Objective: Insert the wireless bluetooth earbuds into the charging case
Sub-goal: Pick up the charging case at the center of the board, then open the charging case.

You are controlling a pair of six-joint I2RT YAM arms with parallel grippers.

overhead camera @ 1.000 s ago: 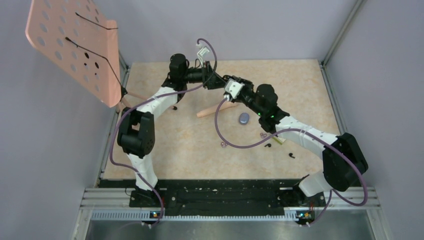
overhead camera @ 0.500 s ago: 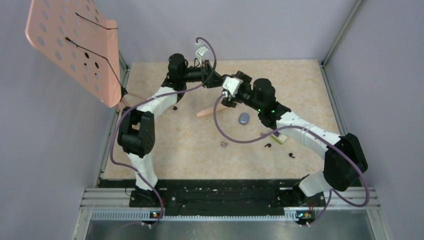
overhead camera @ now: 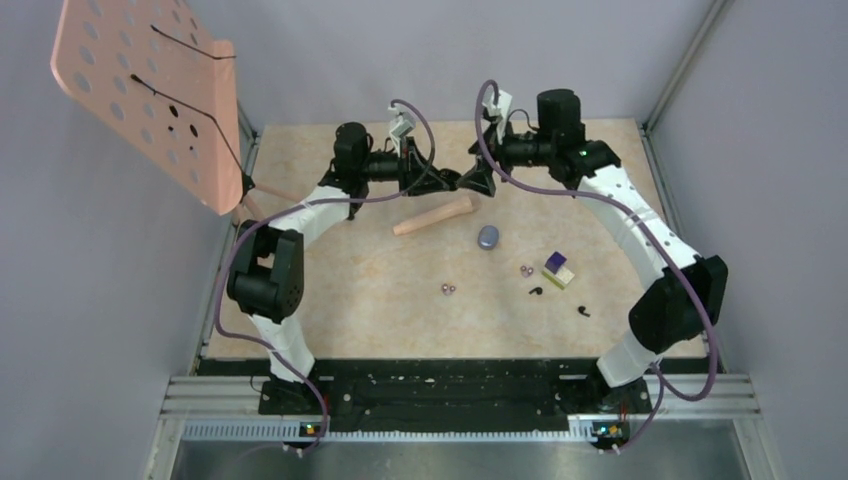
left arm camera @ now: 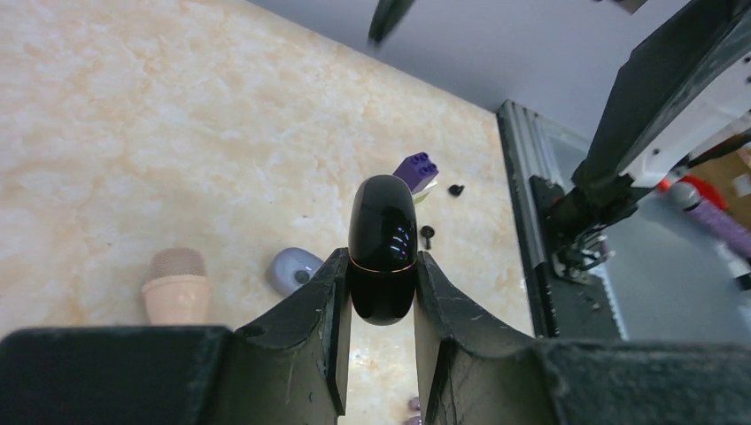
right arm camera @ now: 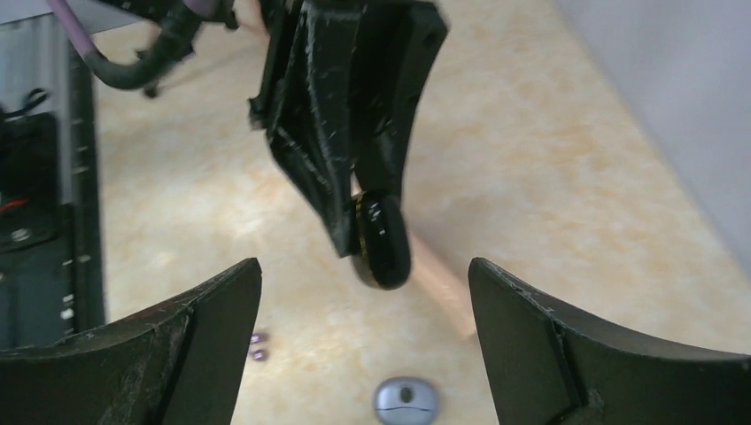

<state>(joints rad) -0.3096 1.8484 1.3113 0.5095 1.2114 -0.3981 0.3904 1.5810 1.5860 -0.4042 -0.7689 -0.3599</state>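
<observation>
L gripper (left arm camera: 381,270) clamped on shut black charging case (left arm camera: 383,226); R gripper (right arm camera: 363,270) spread apart, empty, facing it. Earbuds (overhead camera: 536,292) loose on table (overhead camera: 350,290) below both grippers, none in yet

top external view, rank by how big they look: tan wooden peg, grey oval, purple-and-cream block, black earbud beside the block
1. tan wooden peg
2. purple-and-cream block
3. grey oval
4. black earbud, by far the smallest
</observation>
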